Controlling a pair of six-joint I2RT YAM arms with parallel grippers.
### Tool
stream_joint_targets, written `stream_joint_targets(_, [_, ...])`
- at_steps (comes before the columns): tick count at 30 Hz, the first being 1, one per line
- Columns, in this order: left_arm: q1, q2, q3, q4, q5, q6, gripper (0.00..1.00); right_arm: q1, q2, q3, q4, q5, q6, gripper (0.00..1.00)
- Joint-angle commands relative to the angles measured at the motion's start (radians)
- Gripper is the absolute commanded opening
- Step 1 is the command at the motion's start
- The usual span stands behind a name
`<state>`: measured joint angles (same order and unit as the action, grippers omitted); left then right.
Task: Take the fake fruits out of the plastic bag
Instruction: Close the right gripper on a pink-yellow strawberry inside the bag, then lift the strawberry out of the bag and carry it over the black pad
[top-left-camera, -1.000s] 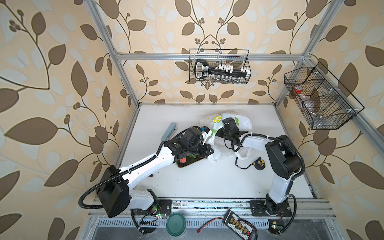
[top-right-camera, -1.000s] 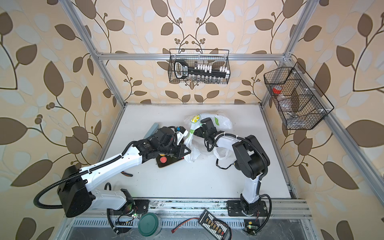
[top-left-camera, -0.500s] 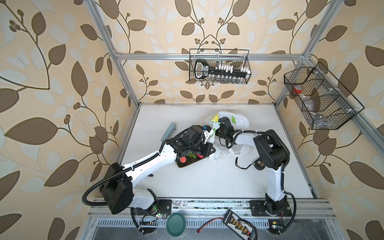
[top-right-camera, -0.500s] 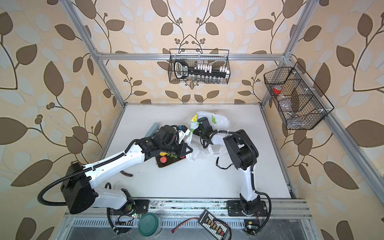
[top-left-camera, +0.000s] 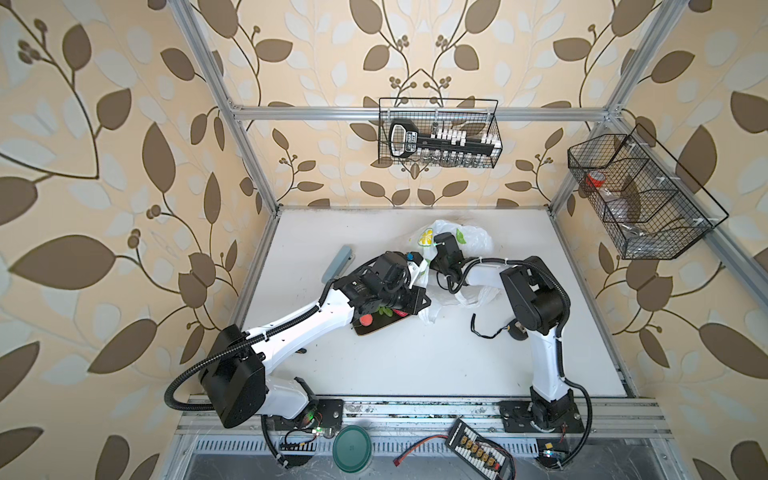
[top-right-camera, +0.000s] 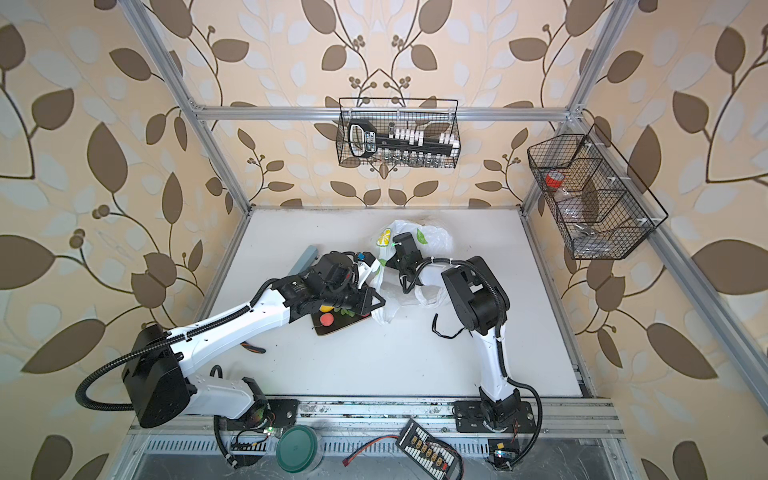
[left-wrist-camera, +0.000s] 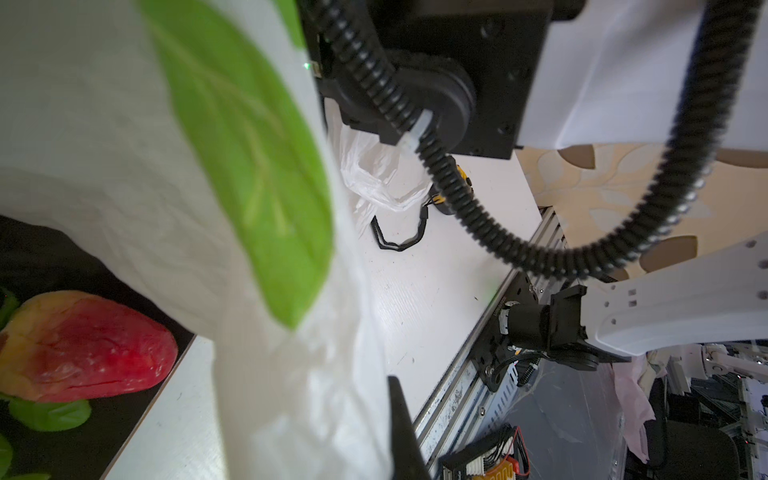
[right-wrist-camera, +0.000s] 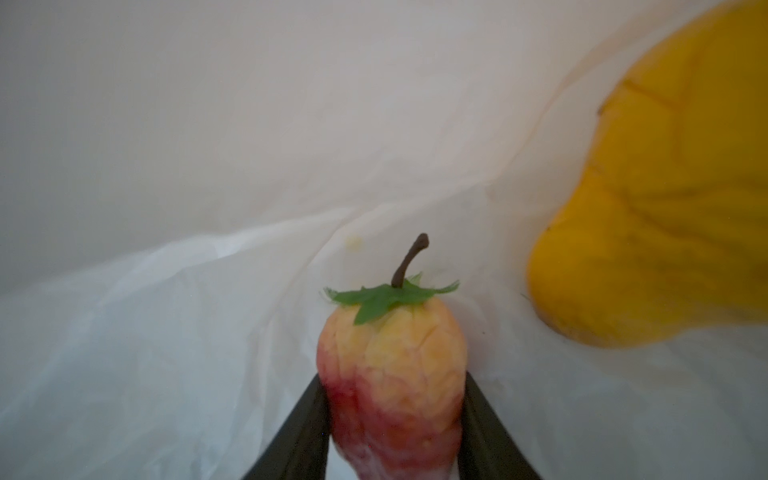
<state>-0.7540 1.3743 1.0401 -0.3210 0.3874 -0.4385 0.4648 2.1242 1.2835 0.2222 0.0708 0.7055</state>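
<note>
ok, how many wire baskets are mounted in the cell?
2. The back-wall basket hangs from the rear frame rail; the side basket hangs on the right wall. No others seen; none look hidden.

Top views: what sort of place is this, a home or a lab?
Most likely a lab robot cell dressed to look homely. An aluminium frame carries leaf wallpaper panels. The left arm and right arm are bolted to a front rail at a white table. A connector board lies below it.

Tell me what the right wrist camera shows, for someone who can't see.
The right gripper pinches a pink-and-yellow toy fruit with a green leaf cap and brown stem, inside the white bag. A blurry yellow shape is nearby.
</note>
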Motion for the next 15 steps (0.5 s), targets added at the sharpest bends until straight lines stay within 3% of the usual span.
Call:
stream_joint_targets(1, [-0.008,-0.043,0.046,-0.019,-0.083,-0.029,0.0,-0.013,-0.08,-0.052,-0.035,0.003,-0.048,0.39])
stream_joint_targets(6, [-0.008,-0.04,0.08,-0.086,-0.214,-0.099,0.0,-0.032,-0.199,-0.143,-0.079,-0.088,-0.142,0.38])
stream_joint_targets(15, [-0.009,-0.016,0.101,-0.064,-0.247,-0.114,0.0,-0.035,-0.423,-0.354,-0.171,-0.255,-0.368,0.39])
